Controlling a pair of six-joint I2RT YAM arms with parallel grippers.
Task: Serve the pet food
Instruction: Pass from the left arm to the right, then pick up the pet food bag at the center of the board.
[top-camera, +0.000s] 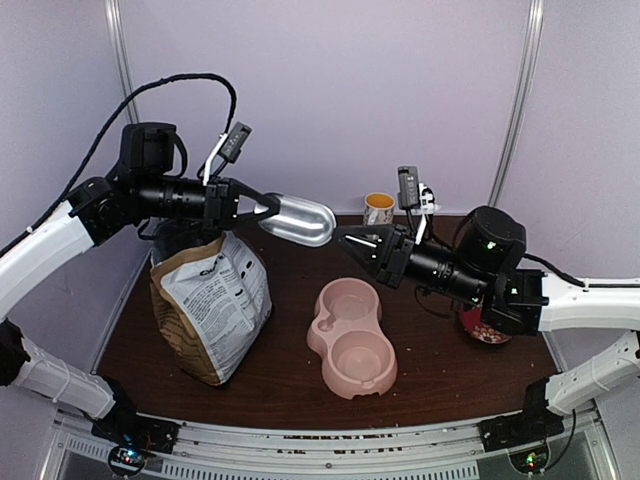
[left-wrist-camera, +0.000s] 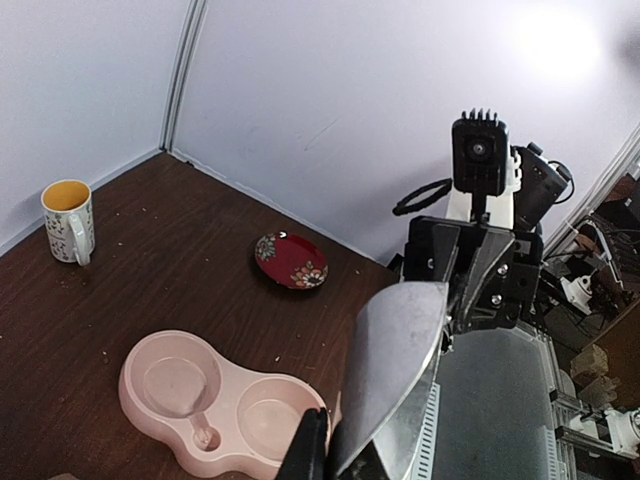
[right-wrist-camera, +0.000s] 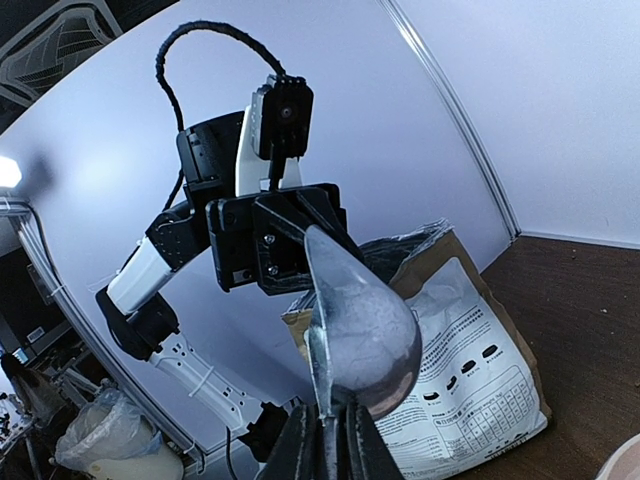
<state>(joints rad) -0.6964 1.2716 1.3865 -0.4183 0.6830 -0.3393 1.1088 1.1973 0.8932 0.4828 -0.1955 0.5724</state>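
Note:
A shiny metal scoop hangs in the air above the table, between the bag and the bowl. My left gripper is shut on its handle end; in the left wrist view the scoop fills the foreground beside my left finger. My right gripper meets the scoop's far tip. In the right wrist view its fingers are pinched on the rim of the scoop. No kibble shows. The pink double bowl lies with both wells empty; it also shows in the left wrist view.
The brown paper bag with the white label stands open at the left, under the left arm, and shows in the right wrist view. A flowered mug stands at the back. A red plate lies under the right arm.

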